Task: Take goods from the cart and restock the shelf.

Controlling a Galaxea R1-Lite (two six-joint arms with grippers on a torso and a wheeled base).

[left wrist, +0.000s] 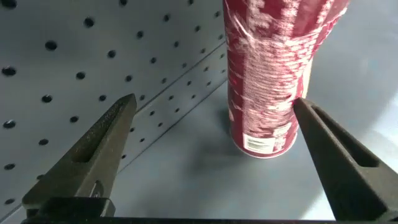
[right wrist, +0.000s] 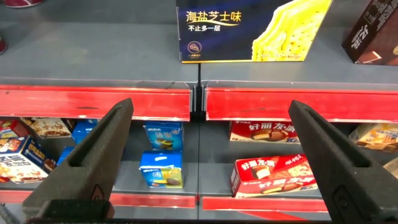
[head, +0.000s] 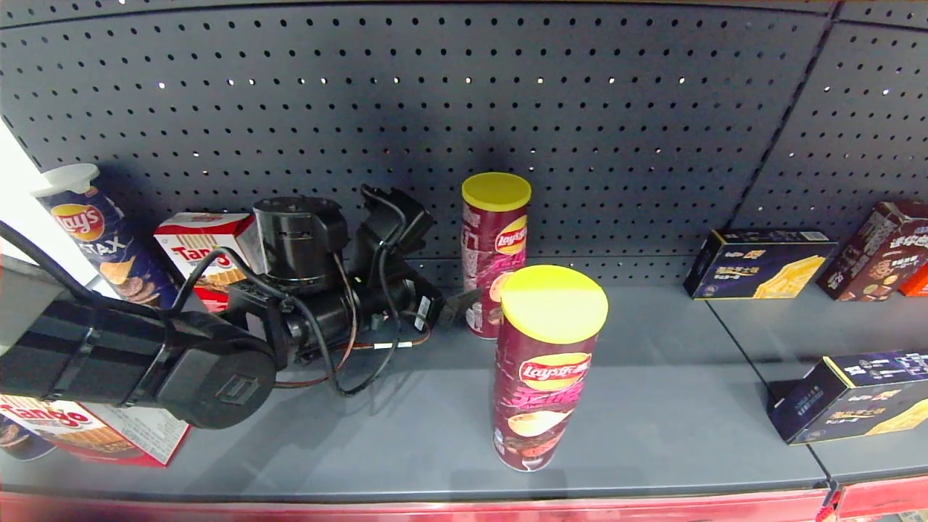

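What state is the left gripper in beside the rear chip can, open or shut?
Open: the left gripper shows its fingers spread wide apart, with the rear chip can standing unclamped just beyond their tips.

Head overhead, wrists close, same shelf (head: 406, 435)

Dim, even light; soft shadow behind rear can (head: 496, 246) on pegboard (head: 435, 109)

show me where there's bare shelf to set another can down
Widest bare shelf lies between the front red can and the front dark blue box. A smaller patch runs along the front edge between that can and the lying wafer box. Back left is crowded: blue can, upright wafer box, and the left gripper, jaws open, by the rear red can.
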